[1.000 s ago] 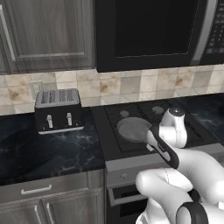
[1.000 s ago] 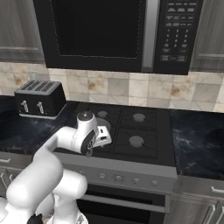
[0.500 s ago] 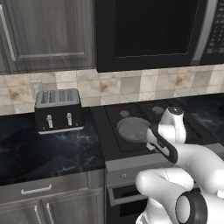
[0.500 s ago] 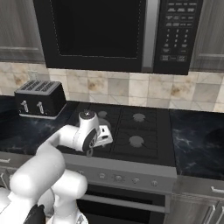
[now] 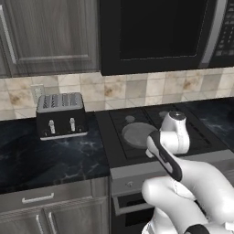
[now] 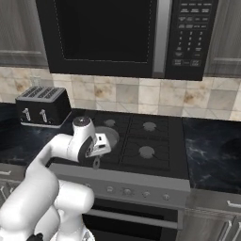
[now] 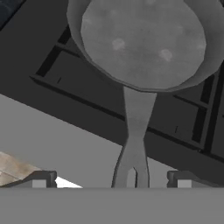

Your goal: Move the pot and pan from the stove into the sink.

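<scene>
The pan [image 7: 142, 43], shallow, round and grey, sits on the front-left burner of the stove [image 6: 150, 136]. Its long handle [image 7: 135, 127] points toward the stove's steel front edge. My gripper [image 7: 111, 181] hovers above the end of that handle, jaws wide open, one fingertip on each side and the handle's end between them, not yet gripped. From the right base camera the gripper [image 6: 96, 160] hangs at the stove's front-left corner beside the pan [image 6: 109, 136]. In the left base view the pan [image 5: 137, 135] lies just left of my white wrist. The pot and the sink are out of view.
A black toaster [image 5: 61, 114] stands on the dark marble counter left of the stove [image 5: 201, 132]. A microwave [image 6: 122, 33] hangs over the cooktop. The other burners are bare. A knob panel [image 6: 127, 190] runs along the stove's front.
The hand has eased slightly left and down toward the stove's front-left corner. The jaws stay wide open and the pan has not moved.
</scene>
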